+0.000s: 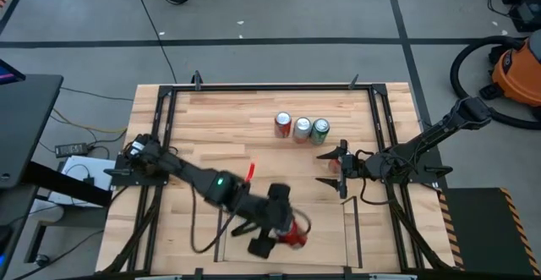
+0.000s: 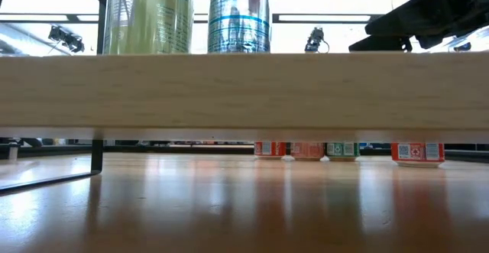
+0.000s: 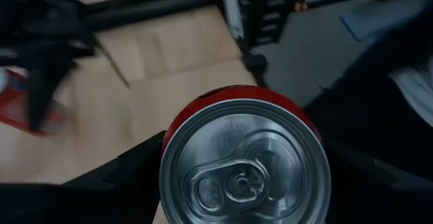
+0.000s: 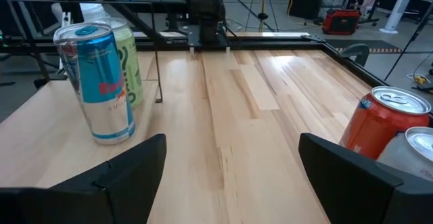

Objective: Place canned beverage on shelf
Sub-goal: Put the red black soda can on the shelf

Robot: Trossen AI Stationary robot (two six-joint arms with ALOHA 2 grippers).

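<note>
At the near edge of the table, over the shelf [image 1: 287, 229], my left gripper [image 1: 283, 229] is grasping the red can [image 3: 245, 158] at a tilt, long axis slanted, its pull-tab top facing my wrist and a finger pressing each side. My right gripper [image 1: 340, 168] is waiting farther back with fingers released, empty, beside the three cans [image 1: 301, 128] standing in a row.

floor [image 1: 338, 9]: grey (dark seams) | vacuum [image 1: 517, 70]: orange | desk [image 1: 21, 128]: dark
</note>
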